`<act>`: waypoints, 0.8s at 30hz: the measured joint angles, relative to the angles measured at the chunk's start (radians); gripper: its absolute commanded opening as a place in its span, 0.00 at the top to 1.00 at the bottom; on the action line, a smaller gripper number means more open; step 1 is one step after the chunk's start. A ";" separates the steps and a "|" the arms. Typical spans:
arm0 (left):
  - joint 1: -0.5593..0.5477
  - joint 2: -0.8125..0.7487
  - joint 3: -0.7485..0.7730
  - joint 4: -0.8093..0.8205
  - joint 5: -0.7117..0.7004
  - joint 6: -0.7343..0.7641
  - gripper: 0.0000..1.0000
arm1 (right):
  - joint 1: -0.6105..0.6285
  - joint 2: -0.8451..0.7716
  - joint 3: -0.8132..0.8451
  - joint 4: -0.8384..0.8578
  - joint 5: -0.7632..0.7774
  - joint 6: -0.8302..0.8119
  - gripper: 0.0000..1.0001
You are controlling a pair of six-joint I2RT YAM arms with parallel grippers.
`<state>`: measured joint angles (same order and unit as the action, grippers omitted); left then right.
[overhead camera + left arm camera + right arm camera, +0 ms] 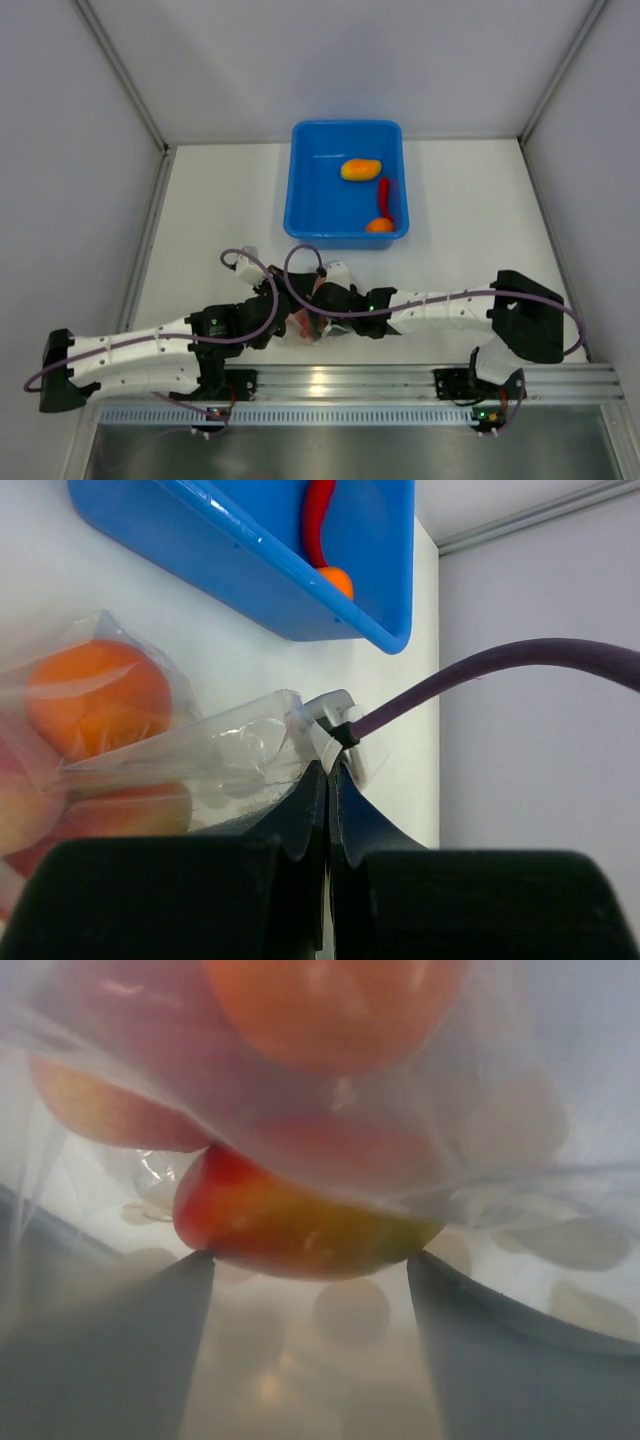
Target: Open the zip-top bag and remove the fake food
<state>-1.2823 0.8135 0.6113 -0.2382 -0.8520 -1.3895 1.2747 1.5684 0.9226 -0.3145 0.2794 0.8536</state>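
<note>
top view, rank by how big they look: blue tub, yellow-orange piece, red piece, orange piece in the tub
1. blue tub
2. yellow-orange piece and red piece, too close to rank: one plumper, one longer and thinner
3. orange piece, though the tub wall may hide part

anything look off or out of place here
Nothing looks spilled or broken. Three fake food pieces lie in the blue tub; others sit in the zip-top bag, its edge pinched by the left gripper. Only the right wrist view is hazy, through plastic.
</note>
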 measured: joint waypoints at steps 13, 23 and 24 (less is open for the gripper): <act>-0.003 0.000 -0.010 0.009 0.039 -0.006 1.00 | 0.000 0.001 -0.058 0.100 0.156 0.106 0.12; -0.003 0.001 -0.010 0.027 0.052 -0.012 1.00 | -0.013 -0.036 -0.083 0.143 0.247 0.190 0.13; -0.003 0.003 -0.010 0.027 0.052 -0.012 1.00 | -0.017 -0.035 -0.082 0.141 0.251 0.192 0.14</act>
<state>-1.2850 0.8162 0.6010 -0.2108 -0.7998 -1.4017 1.2575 1.5330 0.8406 -0.1734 0.5304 1.0458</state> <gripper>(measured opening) 0.020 0.868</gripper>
